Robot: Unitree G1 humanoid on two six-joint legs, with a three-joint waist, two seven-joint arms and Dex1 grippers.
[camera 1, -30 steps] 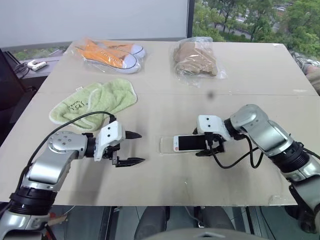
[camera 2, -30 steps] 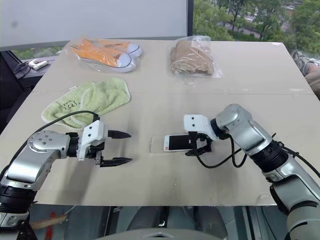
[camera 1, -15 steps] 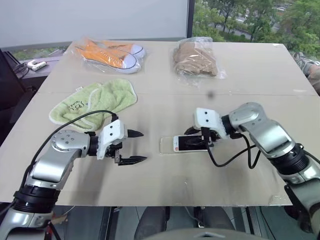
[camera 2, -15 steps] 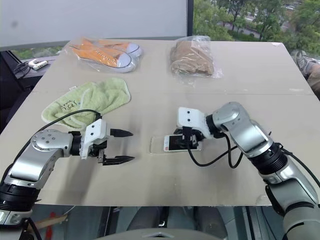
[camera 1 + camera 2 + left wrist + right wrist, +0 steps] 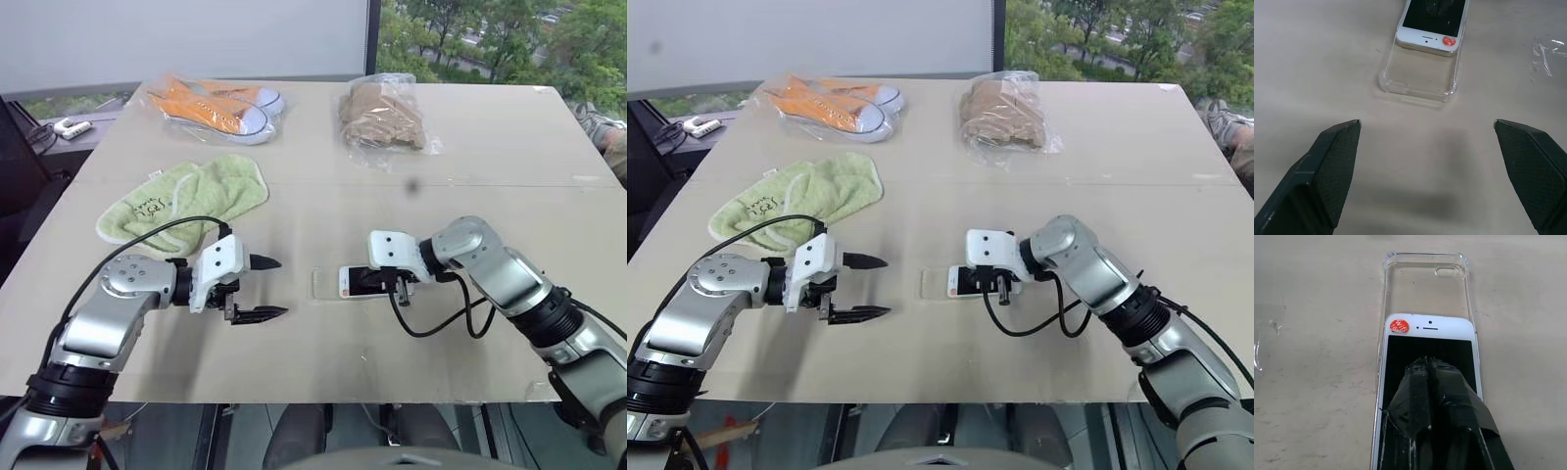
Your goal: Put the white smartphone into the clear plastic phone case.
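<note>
With its black fingers pressed together on the flat white smartphone's (image 5: 1427, 382) black screen, the right gripper (image 5: 1431, 366) should push steadily lengthwise, flat into the thin clear plastic phone case (image 5: 1426, 281), while the left gripper (image 5: 257, 288) waits spread

Bright even daylight from far window (image 5: 490, 39); soft shadows on surface (image 5: 323, 127); head views sharp; slight glare on far plastic bags (image 5: 387, 113).

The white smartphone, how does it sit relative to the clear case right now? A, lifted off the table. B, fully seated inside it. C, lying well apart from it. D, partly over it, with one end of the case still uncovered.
D: the white smartphone overlaps the clear plastic phone case, whose camera-hole end lies bare beyond the phone's top edge, while the shut right gripper rests on the screen.
</note>
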